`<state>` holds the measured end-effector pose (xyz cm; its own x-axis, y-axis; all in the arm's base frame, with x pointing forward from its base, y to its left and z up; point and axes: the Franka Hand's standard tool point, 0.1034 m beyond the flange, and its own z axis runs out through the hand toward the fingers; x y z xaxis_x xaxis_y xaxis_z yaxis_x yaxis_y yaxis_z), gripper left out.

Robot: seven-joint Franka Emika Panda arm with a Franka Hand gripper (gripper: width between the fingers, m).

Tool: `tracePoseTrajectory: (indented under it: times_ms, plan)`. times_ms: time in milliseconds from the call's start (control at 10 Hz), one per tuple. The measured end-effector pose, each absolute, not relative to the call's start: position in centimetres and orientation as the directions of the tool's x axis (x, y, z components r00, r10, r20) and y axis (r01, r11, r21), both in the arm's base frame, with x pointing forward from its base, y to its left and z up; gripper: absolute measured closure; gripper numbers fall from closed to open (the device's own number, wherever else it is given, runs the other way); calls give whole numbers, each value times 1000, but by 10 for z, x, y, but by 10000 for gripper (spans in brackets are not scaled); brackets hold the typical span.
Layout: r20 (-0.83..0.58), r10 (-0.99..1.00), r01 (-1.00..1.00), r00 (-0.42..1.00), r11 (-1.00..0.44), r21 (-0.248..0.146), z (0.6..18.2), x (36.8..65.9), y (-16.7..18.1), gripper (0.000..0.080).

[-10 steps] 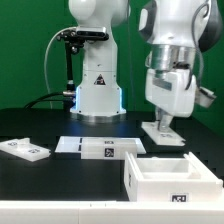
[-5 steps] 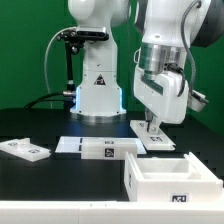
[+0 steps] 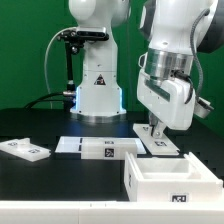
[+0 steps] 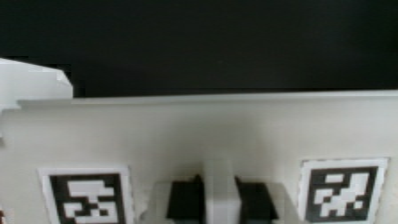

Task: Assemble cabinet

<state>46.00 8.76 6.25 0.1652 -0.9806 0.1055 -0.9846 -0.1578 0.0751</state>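
Observation:
The cabinet (image 3: 152, 183), a thick-walled hollow white box with a tag on its front, stands at the front on the exterior view's right. Just behind it a flat white panel (image 3: 166, 141) is held just above the black table. My gripper (image 3: 155, 128) comes straight down onto this panel. In the wrist view the panel (image 4: 196, 130) fills the lower part of the picture with a marker tag on each side. There the gripper (image 4: 221, 203) is shut, its two dark fingers (image 4: 183, 203) pinching a narrow white strip of the panel between them.
The marker board (image 3: 100, 148) lies at the middle of the table before the white robot base (image 3: 98, 92). Another small white tagged panel (image 3: 25, 150) rests at the exterior view's left. A black camera stand (image 3: 68, 60) rises behind.
Still shut on the panel, the gripper swung toward the exterior view's left, then came back a little rightward and lower. The panel shifted with it, ending slightly nearer the cabinet.

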Motion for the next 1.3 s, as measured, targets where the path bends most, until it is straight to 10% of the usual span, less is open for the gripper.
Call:
tracePoseTrajectory:
  times_ms: [1300]
  plan:
    - [119, -977, -983, 179, -174, 51, 65, 477, 100, 734]
